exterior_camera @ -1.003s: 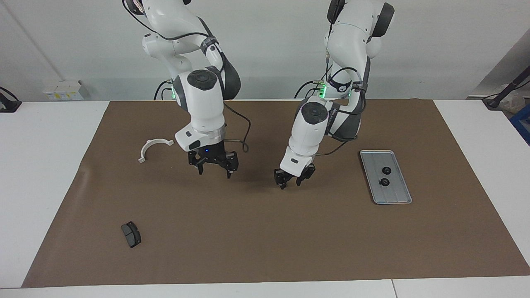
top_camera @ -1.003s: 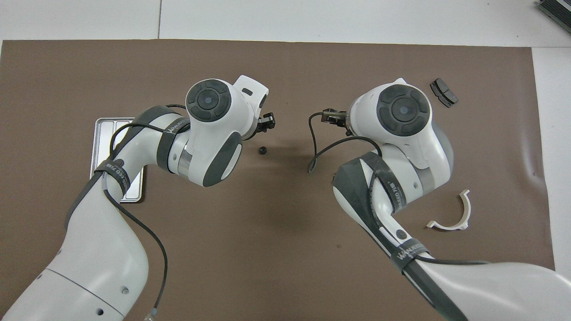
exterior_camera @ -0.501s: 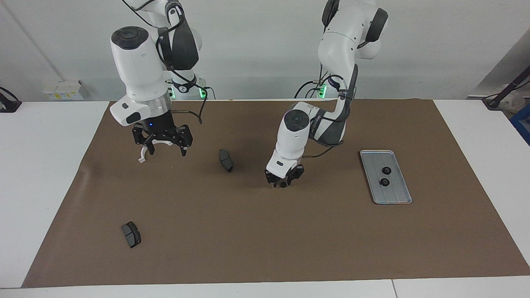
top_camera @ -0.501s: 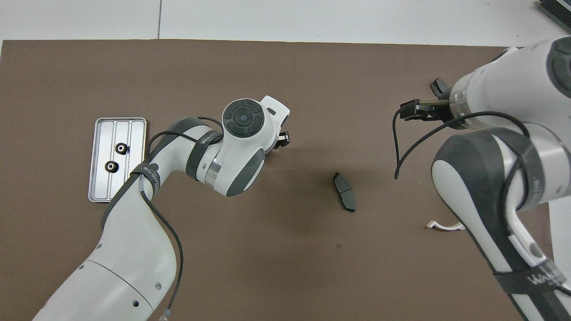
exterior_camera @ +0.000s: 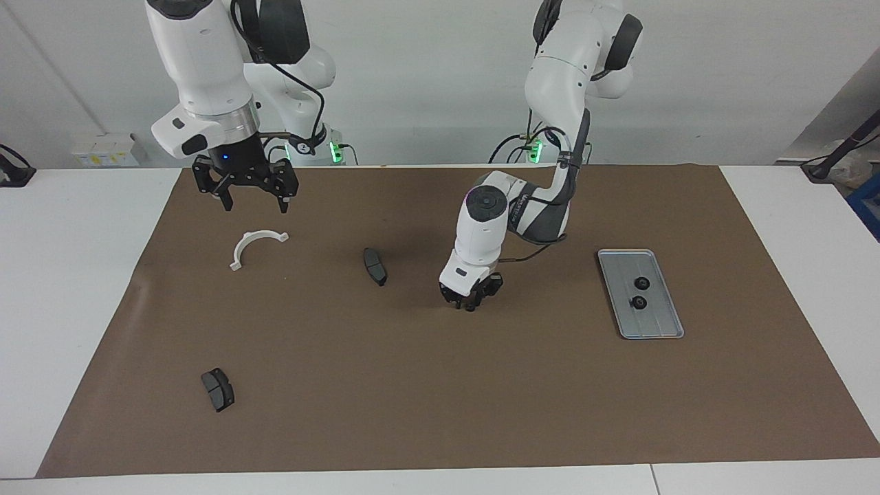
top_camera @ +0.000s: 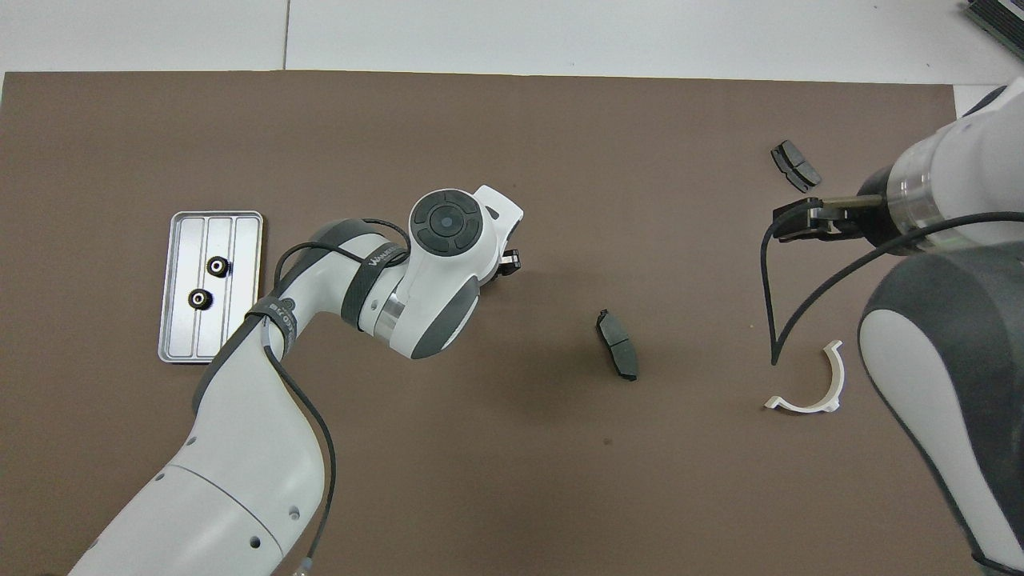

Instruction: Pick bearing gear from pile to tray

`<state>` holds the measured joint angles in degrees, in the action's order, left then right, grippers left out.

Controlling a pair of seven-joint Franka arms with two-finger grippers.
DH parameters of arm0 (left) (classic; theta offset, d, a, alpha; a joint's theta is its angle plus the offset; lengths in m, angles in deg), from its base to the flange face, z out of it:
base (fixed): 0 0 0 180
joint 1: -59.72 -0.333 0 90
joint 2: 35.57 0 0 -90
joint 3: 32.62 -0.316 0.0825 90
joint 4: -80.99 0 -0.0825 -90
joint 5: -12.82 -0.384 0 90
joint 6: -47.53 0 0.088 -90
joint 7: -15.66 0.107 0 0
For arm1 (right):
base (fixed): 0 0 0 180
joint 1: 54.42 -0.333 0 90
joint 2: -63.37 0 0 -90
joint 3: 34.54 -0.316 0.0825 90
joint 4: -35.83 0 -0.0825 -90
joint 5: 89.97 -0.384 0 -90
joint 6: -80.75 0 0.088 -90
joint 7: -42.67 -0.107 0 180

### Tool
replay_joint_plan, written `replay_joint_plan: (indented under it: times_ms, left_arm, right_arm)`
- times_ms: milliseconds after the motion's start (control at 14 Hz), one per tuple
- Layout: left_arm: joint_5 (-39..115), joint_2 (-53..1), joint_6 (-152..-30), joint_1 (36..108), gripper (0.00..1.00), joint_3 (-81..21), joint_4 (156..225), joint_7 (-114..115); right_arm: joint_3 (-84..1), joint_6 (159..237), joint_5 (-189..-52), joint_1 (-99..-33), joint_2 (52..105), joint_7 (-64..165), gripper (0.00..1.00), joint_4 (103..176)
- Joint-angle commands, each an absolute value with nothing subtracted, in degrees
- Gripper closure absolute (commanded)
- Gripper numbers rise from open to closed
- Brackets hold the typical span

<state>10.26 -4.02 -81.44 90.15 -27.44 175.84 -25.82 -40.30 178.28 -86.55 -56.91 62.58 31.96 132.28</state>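
My left gripper (exterior_camera: 470, 303) is down on the brown mat near its middle, fingers closing around a small black bearing gear (exterior_camera: 470, 307). In the overhead view the left hand (top_camera: 509, 261) hides the gear. The silver tray (exterior_camera: 656, 323) lies toward the left arm's end and holds two black gears (exterior_camera: 641, 282) (exterior_camera: 639, 302); the tray also shows in the overhead view (top_camera: 240, 320). My right gripper (exterior_camera: 253, 199) is open and empty, raised high over the mat above the white half-ring bracket (exterior_camera: 256, 246).
One dark grey curved pad (exterior_camera: 375, 266) lies between the arms, beside the left gripper. A second pad (exterior_camera: 218, 389) lies farther from the robots, toward the right arm's end. The bracket (top_camera: 812, 384) and both pads (top_camera: 617, 355) (top_camera: 794, 166) show from overhead.
The right arm has lifted up and back toward its base, uncovering a pad. The left gripper came down to the mat and is closing its fingers around the small gear.
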Motion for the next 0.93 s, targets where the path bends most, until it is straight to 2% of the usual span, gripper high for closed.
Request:
replay_joint_plan:
  times_ms: [0, 501, 716, 860]
  left_arm:
    - [9.92, -4.64, -81.40, 91.54, 0.62, -28.22, 177.67, -26.61]
    - [9.92, -4.64, -81.49, 91.45, 0.78, -28.22, 177.67, -26.53]
    - [9.92, -4.64, -81.49, 91.45, 0.90, -28.22, 177.58, -26.53]
    - [9.92, -4.64, -81.49, 91.36, 0.92, -28.22, 177.41, -26.53]
  right_arm:
    - [-40.69, 179.02, -88.91, -55.30, 59.68, 33.71, 0.00, 136.99]
    - [-40.69, 179.02, -90.06, -55.04, 59.51, 33.79, 0.00, 137.52]
    - [-40.69, 179.28, -90.06, -54.86, 59.51, 33.97, 0.00, 137.43]
    - [-40.69, 179.37, -90.06, -54.77, 59.59, 33.97, 0.00, 137.34]
